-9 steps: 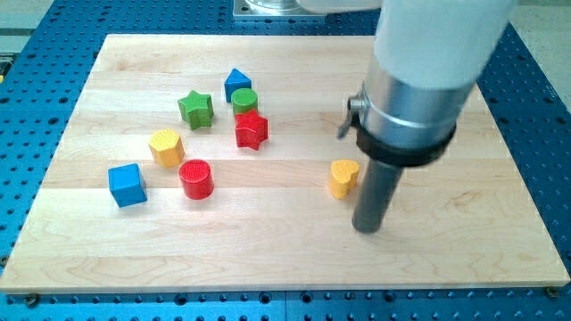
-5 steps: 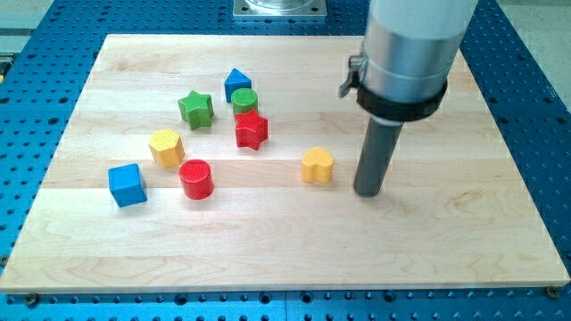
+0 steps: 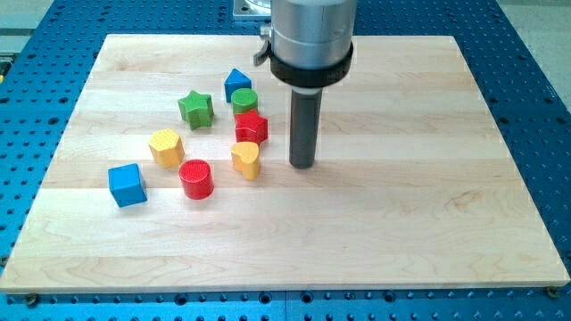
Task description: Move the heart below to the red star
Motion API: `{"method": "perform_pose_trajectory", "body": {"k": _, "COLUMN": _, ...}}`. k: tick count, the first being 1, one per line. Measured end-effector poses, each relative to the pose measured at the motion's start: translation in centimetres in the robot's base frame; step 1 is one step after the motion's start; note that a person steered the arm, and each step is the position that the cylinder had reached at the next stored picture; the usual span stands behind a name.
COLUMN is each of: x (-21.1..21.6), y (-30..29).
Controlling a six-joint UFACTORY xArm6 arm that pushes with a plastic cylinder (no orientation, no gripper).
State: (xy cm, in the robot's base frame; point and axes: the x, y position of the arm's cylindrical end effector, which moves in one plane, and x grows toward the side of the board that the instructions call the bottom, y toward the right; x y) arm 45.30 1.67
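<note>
The yellow heart (image 3: 246, 159) lies on the wooden board (image 3: 428, 205) just below the red star (image 3: 252, 127), almost touching its lower edge. My tip (image 3: 302, 164) is on the board to the right of the heart, a short gap apart from it. The rod rises from there to the large grey arm body at the view's top.
A red cylinder (image 3: 196, 178) sits left of the heart. A yellow hexagon block (image 3: 166, 146) and a blue cube (image 3: 127, 185) lie further left. A green star (image 3: 195, 109), a green cylinder (image 3: 245, 99) and a blue house-shaped block (image 3: 236, 83) sit above the red star.
The yellow heart has slid left from the board's middle right to just under the red star. My tip has moved left and slightly up behind it.
</note>
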Motion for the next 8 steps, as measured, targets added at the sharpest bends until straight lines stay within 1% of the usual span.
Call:
{"method": "perform_pose_trajectory", "body": {"k": 1, "x": 0.0, "y": -2.7}}
{"method": "perform_pose_trajectory", "body": {"k": 2, "x": 1.5, "y": -3.4}}
{"method": "perform_pose_trajectory", "body": {"k": 4, "x": 6.7, "y": -2.7}}
{"method": "perform_pose_trajectory", "body": {"k": 5, "x": 9.0, "y": 1.6}}
{"method": "perform_pose_trajectory", "body": {"k": 6, "x": 13.1, "y": 9.6}}
{"method": "perform_pose_trajectory", "body": {"k": 7, "x": 15.5, "y": 18.6}}
{"method": "perform_pose_trajectory", "body": {"k": 8, "x": 15.6, "y": 21.8}}
